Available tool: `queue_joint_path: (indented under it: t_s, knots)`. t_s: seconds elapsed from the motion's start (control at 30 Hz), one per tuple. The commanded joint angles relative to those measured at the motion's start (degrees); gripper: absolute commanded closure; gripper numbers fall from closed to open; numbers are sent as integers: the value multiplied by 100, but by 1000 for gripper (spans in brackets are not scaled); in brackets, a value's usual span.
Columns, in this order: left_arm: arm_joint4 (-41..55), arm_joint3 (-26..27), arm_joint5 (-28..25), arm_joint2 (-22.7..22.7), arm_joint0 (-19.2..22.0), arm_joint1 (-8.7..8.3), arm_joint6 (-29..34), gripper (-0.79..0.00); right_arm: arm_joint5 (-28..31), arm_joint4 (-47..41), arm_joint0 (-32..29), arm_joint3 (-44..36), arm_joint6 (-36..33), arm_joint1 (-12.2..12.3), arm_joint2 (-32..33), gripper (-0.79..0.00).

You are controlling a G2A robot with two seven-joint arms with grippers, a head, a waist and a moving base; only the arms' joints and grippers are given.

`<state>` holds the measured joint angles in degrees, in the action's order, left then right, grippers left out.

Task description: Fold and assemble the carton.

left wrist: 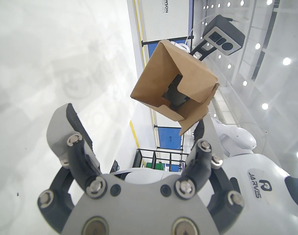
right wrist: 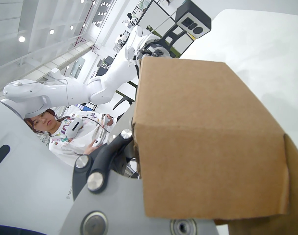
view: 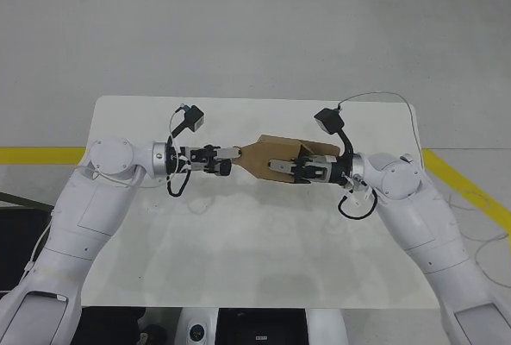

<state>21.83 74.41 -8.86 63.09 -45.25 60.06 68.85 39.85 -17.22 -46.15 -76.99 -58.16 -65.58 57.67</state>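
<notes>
1. Brown carton [right wrist: 207, 135] sits between the two grippers over the white table [view: 238, 250], with the right gripper [view: 283, 166] clamped on one wall.
2. Left gripper [left wrist: 135, 116] is spread wide, one fingertip just beside the carton's loose end flap [left wrist: 193, 121].
3. Grey floor [view: 238, 43] with a yellow line [view: 22, 155] surrounds the table; ceiling lights [left wrist: 286, 61] shine overhead.

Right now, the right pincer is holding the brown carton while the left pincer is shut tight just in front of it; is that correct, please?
Not quite: the left pincer is open, not shut; the left wrist view shows its fingers spread wide before the carton. The right pincer does hold the carton.
</notes>
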Motion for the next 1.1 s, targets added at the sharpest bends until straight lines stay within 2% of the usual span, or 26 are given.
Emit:
queue_joint_path:
  t_s: [0.0, 1.07]
  knots:
    - [11, -21, 34, 2, 0, 0, -8, -785, 14, -39, 8, -18, -25, -6, -24, 0]
    - [342, -38, 57, -218, 2, 72, 199, -785, 176, -497, 191, -116, -113, -147, -388, 0]
